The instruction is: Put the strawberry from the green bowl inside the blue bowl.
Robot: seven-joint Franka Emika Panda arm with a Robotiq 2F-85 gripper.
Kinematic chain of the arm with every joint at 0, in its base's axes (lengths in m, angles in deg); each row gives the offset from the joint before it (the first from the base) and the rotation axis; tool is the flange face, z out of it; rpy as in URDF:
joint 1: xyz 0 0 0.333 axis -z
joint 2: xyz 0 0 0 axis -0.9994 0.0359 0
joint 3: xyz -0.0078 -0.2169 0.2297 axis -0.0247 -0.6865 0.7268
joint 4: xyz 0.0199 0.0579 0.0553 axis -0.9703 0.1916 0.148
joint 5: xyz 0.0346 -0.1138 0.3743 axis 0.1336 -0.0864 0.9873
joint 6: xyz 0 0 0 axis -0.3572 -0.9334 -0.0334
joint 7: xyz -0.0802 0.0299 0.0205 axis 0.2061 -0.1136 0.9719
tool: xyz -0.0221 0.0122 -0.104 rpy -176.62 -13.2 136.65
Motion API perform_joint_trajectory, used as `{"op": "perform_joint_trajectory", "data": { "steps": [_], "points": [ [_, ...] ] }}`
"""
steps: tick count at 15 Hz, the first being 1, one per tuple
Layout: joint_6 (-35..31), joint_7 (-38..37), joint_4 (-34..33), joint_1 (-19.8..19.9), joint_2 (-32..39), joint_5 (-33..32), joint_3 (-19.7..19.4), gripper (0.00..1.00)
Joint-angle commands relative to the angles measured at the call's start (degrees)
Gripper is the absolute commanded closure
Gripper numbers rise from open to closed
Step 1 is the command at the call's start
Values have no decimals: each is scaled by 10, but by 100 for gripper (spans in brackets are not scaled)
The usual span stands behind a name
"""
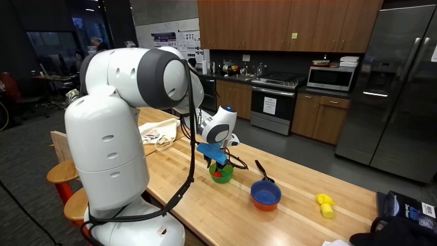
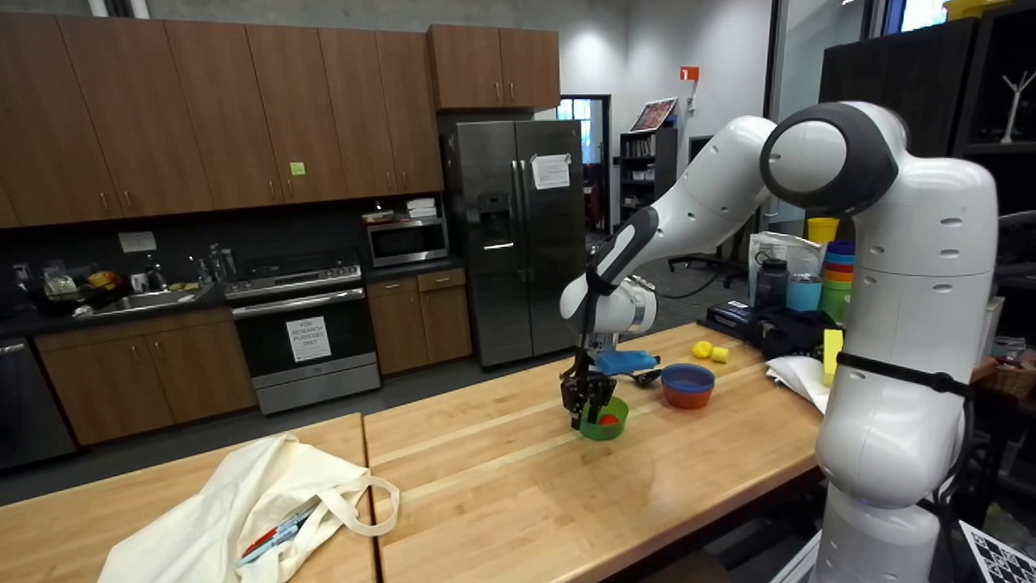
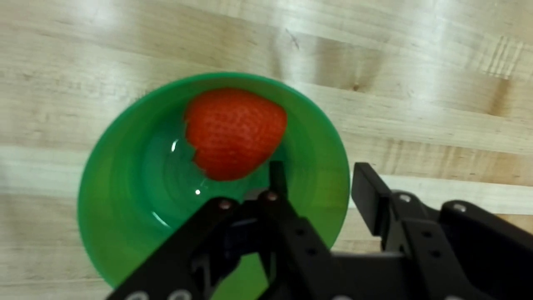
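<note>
Strawberry [image 3: 235, 133] sits in the green bowl [image 3: 110, 179], between the long edges of the table [image 2: 502, 486]; gripper [image 3: 320, 175] spread astride its rim, empty; best shift both fingers [image 3: 370, 200] inside before closing.

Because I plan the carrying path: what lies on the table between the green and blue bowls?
Bare tabletop lies between the green bowl and the blue bowl, as both exterior views show.

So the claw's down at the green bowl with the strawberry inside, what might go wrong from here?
The claw straddles the green bowl's wall, so closing now would probably pinch the bowl. The strawberry isn't between the fingers and may be missed. The blue bowl is stacked on an orange bowl, so a bump might shift it.
</note>
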Motion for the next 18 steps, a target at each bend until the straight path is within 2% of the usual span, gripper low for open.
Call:
{"op": "perform_joint_trajectory", "data": {
  "steps": [1, 4, 8, 13, 18],
  "points": [
    [25, 11, 1, 7, -18, -16, -3, 23],
    [34, -3, -1, 7, -25, -35, -3, 1],
    [67, -7, -9, 5, -50, -36, -4, 0],
    [97, -26, -10, 8, -75, -71, -12, 0],
    [74, -77, -1, 17, -69, -119, -20, 0]
  ]
}}
